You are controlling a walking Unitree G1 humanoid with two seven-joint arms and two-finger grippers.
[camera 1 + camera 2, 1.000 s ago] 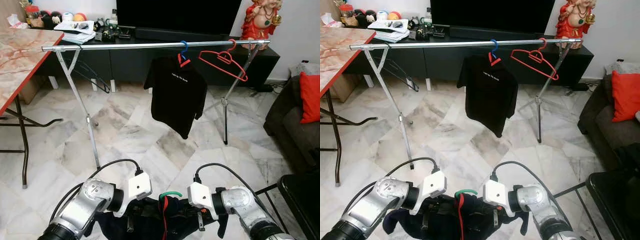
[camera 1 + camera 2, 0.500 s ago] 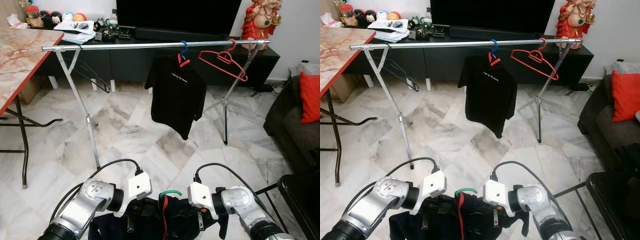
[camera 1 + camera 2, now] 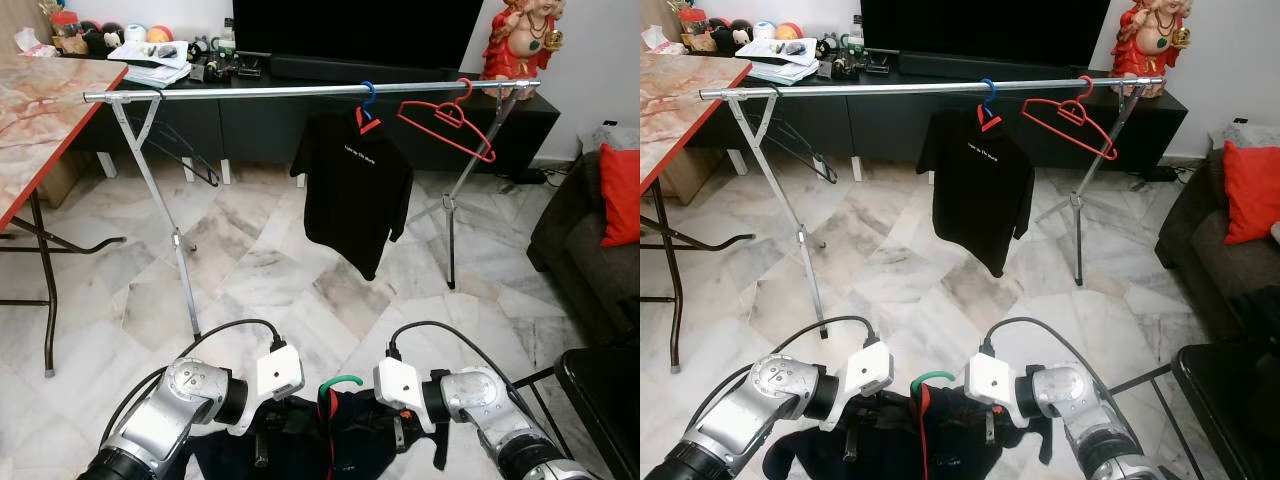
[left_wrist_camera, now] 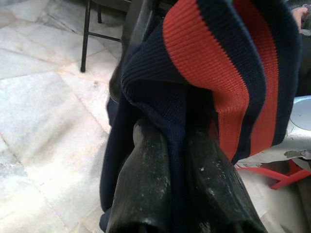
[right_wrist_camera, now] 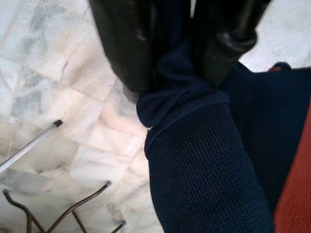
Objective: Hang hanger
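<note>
At six o'clock in the head views, both arms hold a navy garment [image 3: 330, 440] with a red stripe, bunched low between them and cut off by the frame's lower edge. A green hanger [image 3: 338, 383] hook pokes up from its collar between the two white wrist blocks; the hanger's body is hidden in the cloth. The left hand [image 4: 180, 160] is clamped on the knit fabric, its black fingers [image 4: 146, 179] pressing a fold between them. The right hand [image 5: 177, 53] likewise pinches a navy fold, fingers [image 5: 126, 43] closed tight around it.

At twelve o'clock, well apart from the arms, a silver rail [image 3: 300, 90] spans the room on crossed legs. A black T-shirt [image 3: 355, 190] hangs from it on a blue-hooked hanger, and just beside it at one o'clock hangs an empty red hanger [image 3: 447, 122], tilted. A marble-topped bench [image 3: 40, 110] sits at ten o'clock, partly cut off.
</note>
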